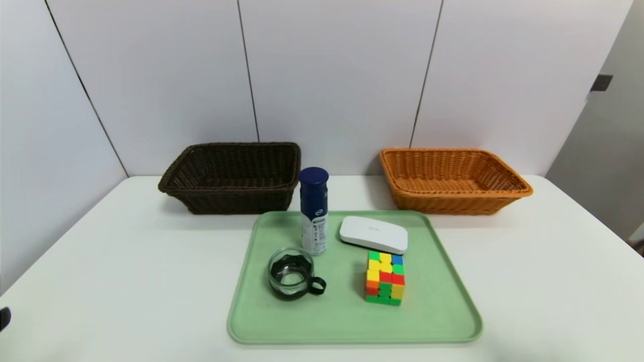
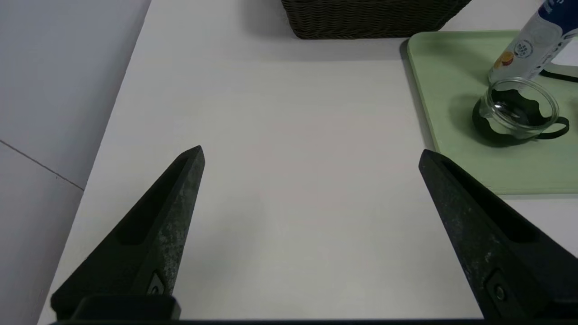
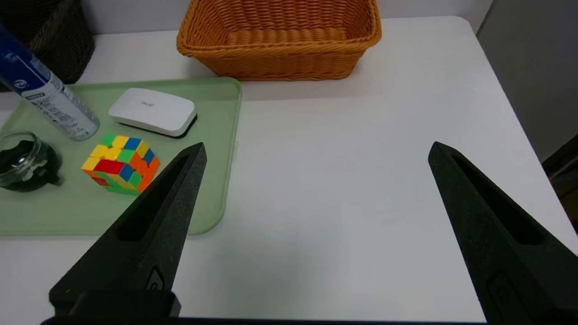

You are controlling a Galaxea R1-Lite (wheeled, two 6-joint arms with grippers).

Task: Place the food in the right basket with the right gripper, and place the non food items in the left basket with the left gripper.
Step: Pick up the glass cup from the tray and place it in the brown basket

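— Where is the bottle (image 1: pixel 314 211)?
— Just about mid-frame in the head view, upright on the green tray (image 1: pixel 352 322), its dark blue cap on top and its white label below.

— And the cup (image 1: pixel 292 271)?
— Lower and a little left of the bottle, near it on the tray. It's clear glass, with a black handle pointing to the right of the frame.

— What else does the tray hold?
— The white case (image 1: pixel 374 234) lies flat, right of the bottle. The cube (image 1: pixel 385 279) sits below the case in the frame, showing yellow, red, green, orange and blue squares.

— The baskets?
— The dark brown basket (image 1: pixel 236 200) is left of centre in the upper half of the head view, behind the tray. The orange basket (image 1: pixel 453 203) is at the upper right. Both stand on the white tabletop (image 1: pixel 151 281), in front of the pale wall panels (image 1: pixel 337 75).

— What about the left gripper (image 2: pixel 311 148)?
— It's over the tabletop on the cup's side of the tray, fingers spread wide apart, nothing between them. In the head view just a dark bit shows at the lower left edge.

— The right gripper (image 3: pixel 319 143)?
— Over the tabletop on the cube's side of the tray, its fingers wide apart too, and holding nothing.

— So all four things are on the tray?
— Yes: bottle, cup, case and cube.
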